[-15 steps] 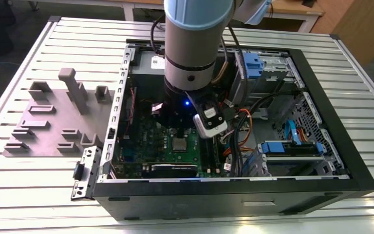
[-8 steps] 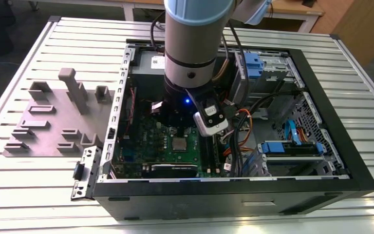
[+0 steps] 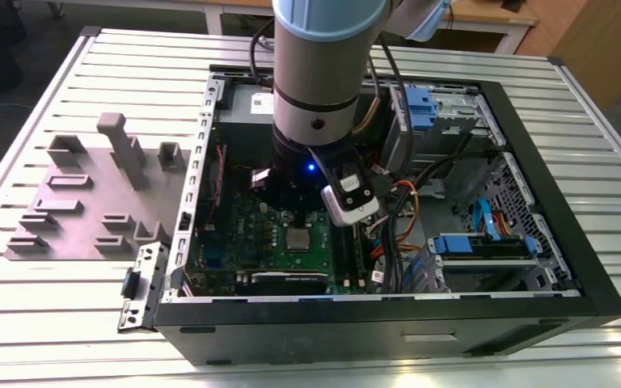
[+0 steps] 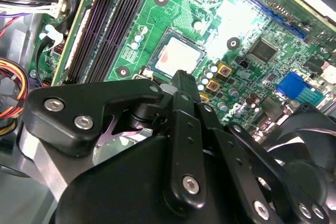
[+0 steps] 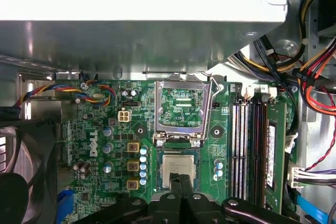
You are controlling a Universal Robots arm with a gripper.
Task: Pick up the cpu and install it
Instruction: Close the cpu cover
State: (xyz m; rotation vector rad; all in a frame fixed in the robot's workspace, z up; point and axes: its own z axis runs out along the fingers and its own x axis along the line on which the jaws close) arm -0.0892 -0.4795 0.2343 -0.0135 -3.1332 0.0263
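Black claw [image 5: 181, 180], closest in the first wrist view, has its fingertips clenched together on nothing. Just past those tips the cpu [image 5: 177, 165] lies flat in its socket near the middle of the motherboard [image 5: 94, 129], the socket frame [image 5: 182, 106] hinged open beyond it

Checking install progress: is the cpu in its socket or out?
In: the cpu lies flat in the socket, frame open beside it.
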